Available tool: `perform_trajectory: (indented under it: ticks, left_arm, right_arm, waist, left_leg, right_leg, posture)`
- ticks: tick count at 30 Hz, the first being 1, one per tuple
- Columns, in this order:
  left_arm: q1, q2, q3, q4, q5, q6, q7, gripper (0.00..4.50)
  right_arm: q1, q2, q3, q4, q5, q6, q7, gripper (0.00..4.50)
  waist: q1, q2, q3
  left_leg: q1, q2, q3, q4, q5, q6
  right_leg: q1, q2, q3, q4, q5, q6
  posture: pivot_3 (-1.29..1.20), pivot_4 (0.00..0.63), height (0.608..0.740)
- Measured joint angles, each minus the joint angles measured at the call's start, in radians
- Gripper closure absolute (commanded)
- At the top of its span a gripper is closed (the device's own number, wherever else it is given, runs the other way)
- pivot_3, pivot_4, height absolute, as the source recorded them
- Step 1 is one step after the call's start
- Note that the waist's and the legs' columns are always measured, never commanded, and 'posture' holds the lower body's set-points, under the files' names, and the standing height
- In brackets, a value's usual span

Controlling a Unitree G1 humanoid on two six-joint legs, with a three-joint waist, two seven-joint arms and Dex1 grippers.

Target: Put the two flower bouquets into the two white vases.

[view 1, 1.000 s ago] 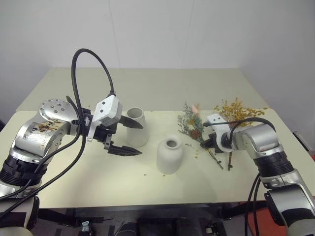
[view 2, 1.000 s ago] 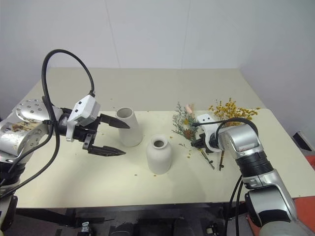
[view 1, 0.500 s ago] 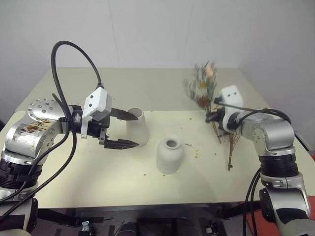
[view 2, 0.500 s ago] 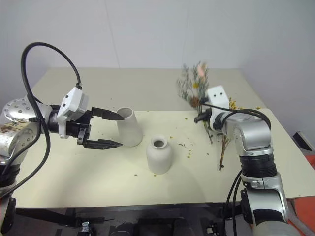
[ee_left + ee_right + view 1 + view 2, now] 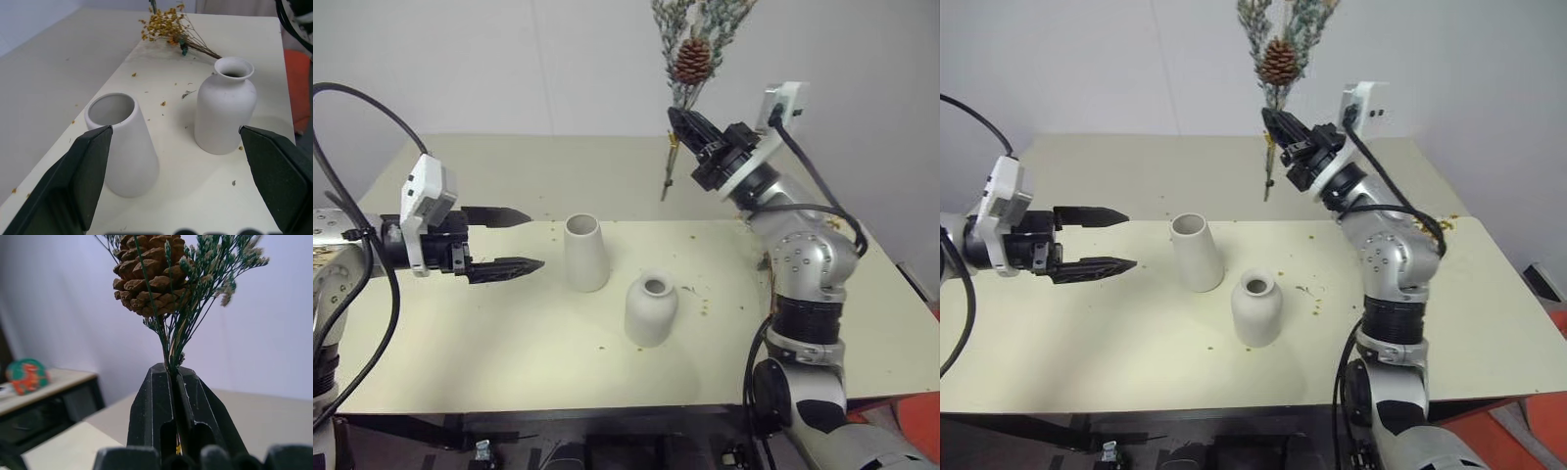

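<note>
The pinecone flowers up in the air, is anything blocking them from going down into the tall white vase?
Nothing visible does. The right gripper holds the pinecone bouquet high above the table. The tall vase has an open, empty mouth, and the left gripper waits off to its side, not over it.

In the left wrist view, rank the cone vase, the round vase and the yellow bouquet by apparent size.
1. cone vase, nearest the camera, which may inflate it
2. round vase, close to the cone vase in size, so their order is unsure
3. yellow bouquet, farthest and smallest-looking
</note>
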Motion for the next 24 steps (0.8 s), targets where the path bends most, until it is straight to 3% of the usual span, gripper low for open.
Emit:
perform_trajectory:
  ticks: [9, 24]
  left_arm:
    - [0.112, 0.042, 0.142, -0.017, -0.053, 0.056, 0.040, 0.00]
    - [0.199, 0.042, 0.163, 0.042, -0.053, 0.056, 0.057, 0.00]
  right_arm:
    - [-0.141, 0.151, 0.106, 0.273, -0.023, -0.184, 0.093, 4.46]
    - [-0.197, 0.209, 0.199, 0.519, -0.134, -0.347, 0.181, 4.46]
  waist:
    - [-0.022, 0.001, 0.000]
    - [-0.021, 0.001, 0.001]
  left_leg:
    - [0.001, 0.001, 0.000, -0.001, 0.000, 0.000]
    - [0.001, 0.002, -0.001, -0.002, 0.000, -0.001]
  right_leg:
    - [0.000, 0.001, 0.000, 0.001, 0.000, -0.001]
    - [-0.001, 0.001, -0.001, 0.001, 0.001, -0.002]
  posture:
    - [0.00, 0.150, 0.740]
    - [0.00, 0.150, 0.740]
